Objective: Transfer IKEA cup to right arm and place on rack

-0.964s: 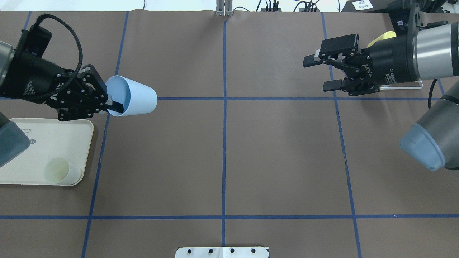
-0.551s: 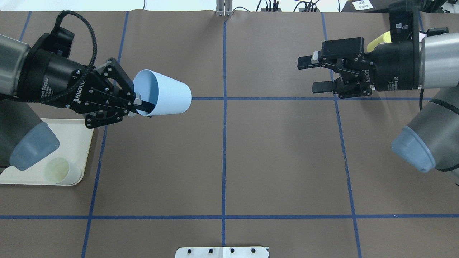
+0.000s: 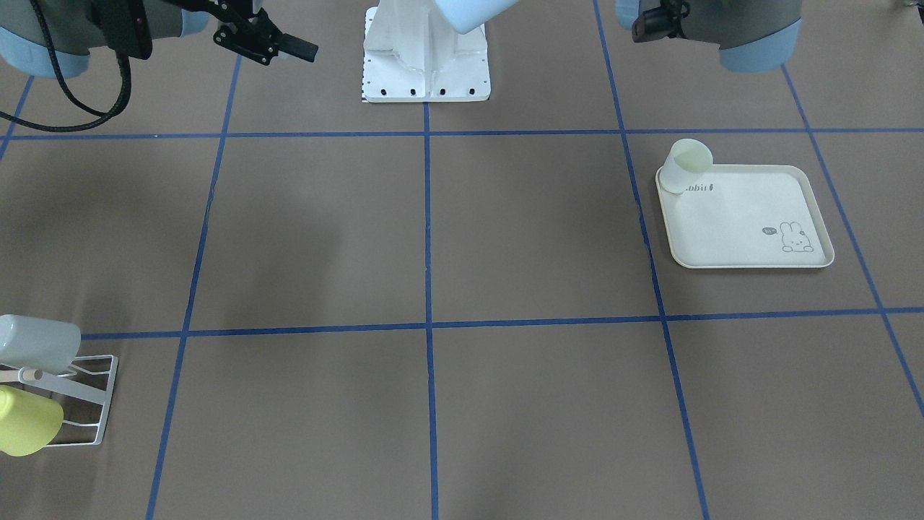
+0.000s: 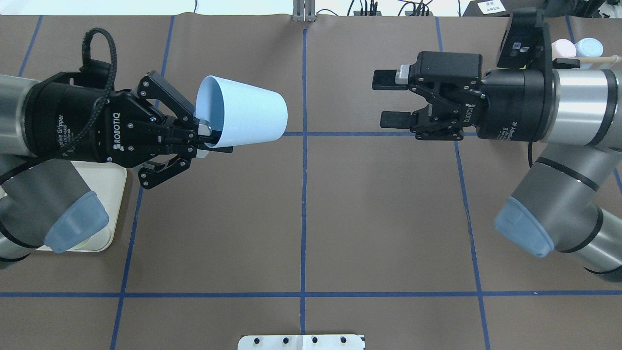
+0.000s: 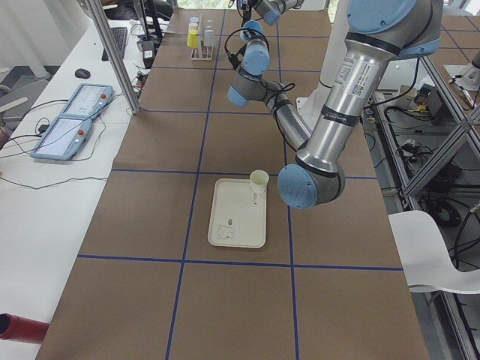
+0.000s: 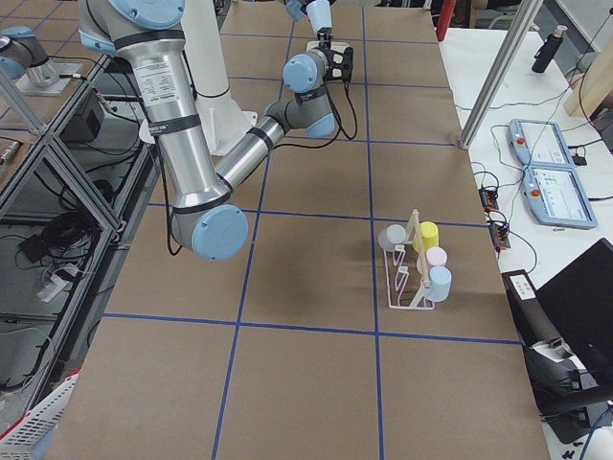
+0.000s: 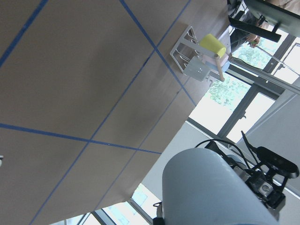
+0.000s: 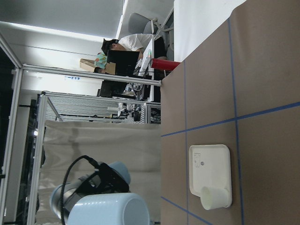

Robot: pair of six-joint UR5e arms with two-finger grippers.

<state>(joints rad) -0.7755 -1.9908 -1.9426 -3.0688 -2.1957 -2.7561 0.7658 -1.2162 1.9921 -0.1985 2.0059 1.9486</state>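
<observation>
Cup (image 4: pixel 245 119) well apart from right gripper (image 4: pixel 387 99)

We recorded:
- One cream tray (image 3: pixel 736 224), rabbit-printed, flat on the brown table cover (image 3: pixel 534 231).
- One pale cup (image 3: pixel 687 165), standing mouth up in a corner of that tray.
- Blue tape lines (image 3: pixel 427 217), gridding the cover.
- One grey cup (image 6: pixel 391 237), one yellow cup (image 6: pixel 428 233), one pink cup (image 6: pixel 436 257) and one light-blue cup (image 6: pixel 440 280), clustered near one table end.
- Two handheld consoles (image 5: pixel 66 137), side by side on the white bench (image 5: pixel 30 217).
- One red cylinder (image 5: pixel 19 328), at that bench's near edge.
</observation>
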